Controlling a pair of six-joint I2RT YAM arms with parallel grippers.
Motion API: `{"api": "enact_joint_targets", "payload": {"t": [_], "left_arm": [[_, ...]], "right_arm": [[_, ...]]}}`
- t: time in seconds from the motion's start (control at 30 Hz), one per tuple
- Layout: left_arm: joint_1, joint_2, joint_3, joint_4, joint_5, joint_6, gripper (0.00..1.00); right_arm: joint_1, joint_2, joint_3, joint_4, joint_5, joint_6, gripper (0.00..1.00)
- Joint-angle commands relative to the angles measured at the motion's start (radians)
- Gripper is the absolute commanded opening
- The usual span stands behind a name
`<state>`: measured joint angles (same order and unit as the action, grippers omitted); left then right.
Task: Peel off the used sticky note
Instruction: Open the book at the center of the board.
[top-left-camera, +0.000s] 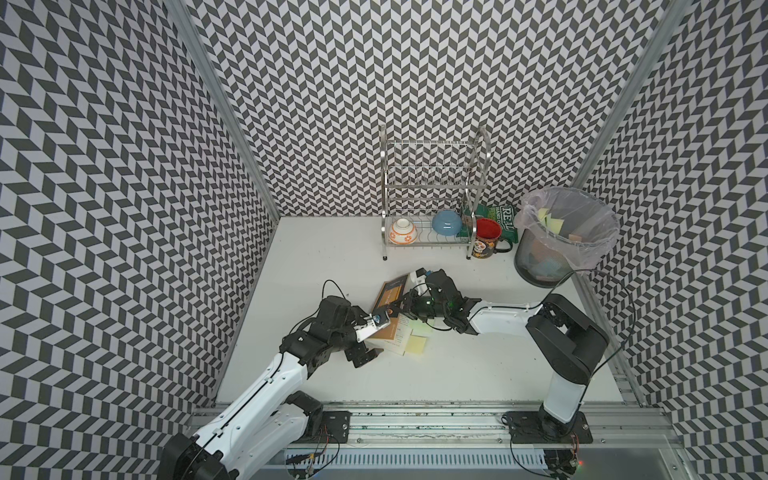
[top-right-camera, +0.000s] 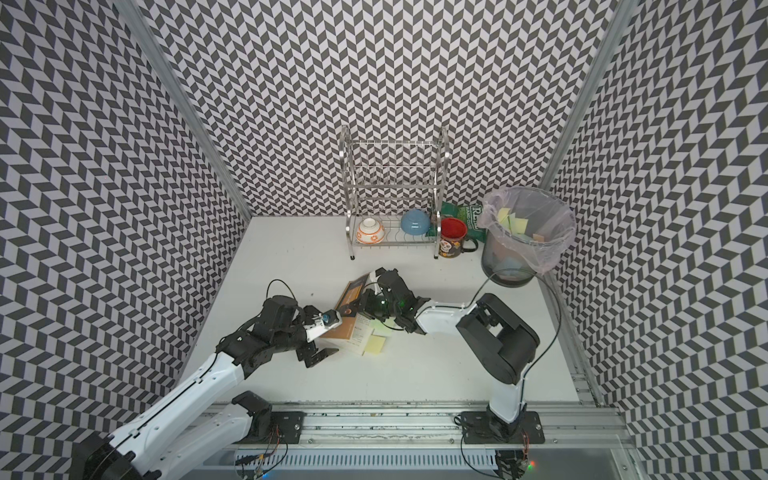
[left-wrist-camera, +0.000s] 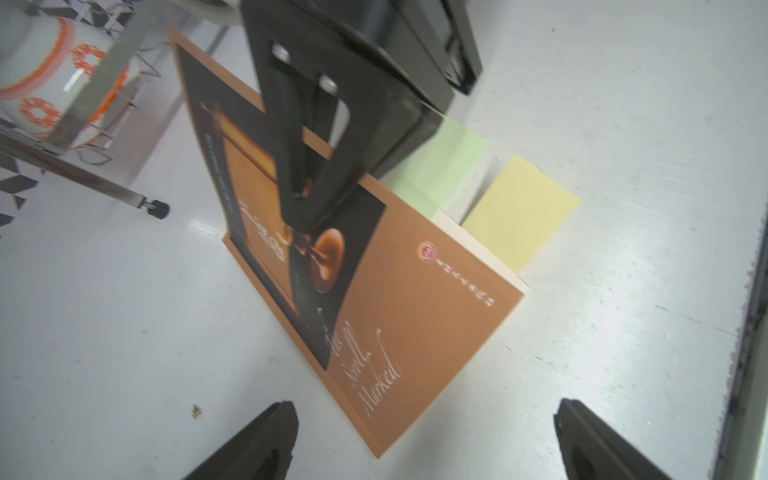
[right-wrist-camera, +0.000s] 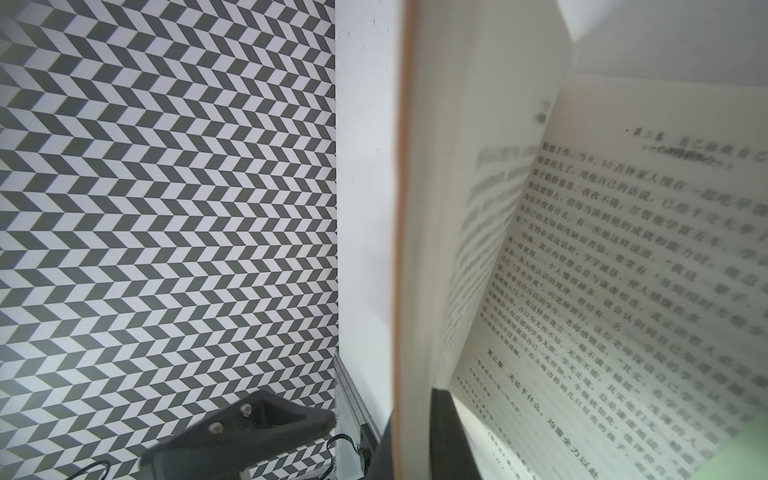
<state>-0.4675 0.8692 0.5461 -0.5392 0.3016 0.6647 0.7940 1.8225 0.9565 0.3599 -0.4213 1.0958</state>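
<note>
Being pinched by the right gripper (left-wrist-camera: 301, 203), the book (left-wrist-camera: 415, 299) was propped open; the left gripper (left-wrist-camera: 424, 415) was spread; the notes (left-wrist-camera: 519, 212) were not yet peeled.

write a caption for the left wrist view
Right gripper holds the book cover raised, green sticky note and yellow sticky note jutting out
</note>
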Motion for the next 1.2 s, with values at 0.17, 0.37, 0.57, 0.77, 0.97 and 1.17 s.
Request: {"api": "enact_joint_targets", "payload": {"t": [0.17,0.37,0.57,0.77,0.97,1.17], "left_arm": [[-0.127,0.062,-0.043,0.168,-0.188,-0.006,0.99],[-0.180,0.099,-0.142,0.392,-0.306,-0.040,0.97],[-0.215,0.123,-0.184,0.537,-0.439,-0.070,0.85],[-0.217,0.102,-0.190,0.552,-0.446,-0.095,0.53],[-0.217,0.057,-0.202,0.528,-0.429,-0.110,0.17],[-0.216,0.049,-0.222,0.521,-0.415,-0.128,0.08]], "right_arm": [[-0.001,0.008,0.042,0.060,-0.017,0.028,0.11],[-0.001,0.013,0.044,0.065,-0.027,0.039,0.11],[-0.001,0.013,0.042,0.072,-0.028,0.045,0.11],[-0.001,0.013,0.041,0.073,-0.026,0.048,0.11],[-0.002,-0.003,0.062,-0.015,0.012,-0.010,0.35],[-0.029,-0.049,0.072,-0.122,0.053,-0.096,0.54]]}}
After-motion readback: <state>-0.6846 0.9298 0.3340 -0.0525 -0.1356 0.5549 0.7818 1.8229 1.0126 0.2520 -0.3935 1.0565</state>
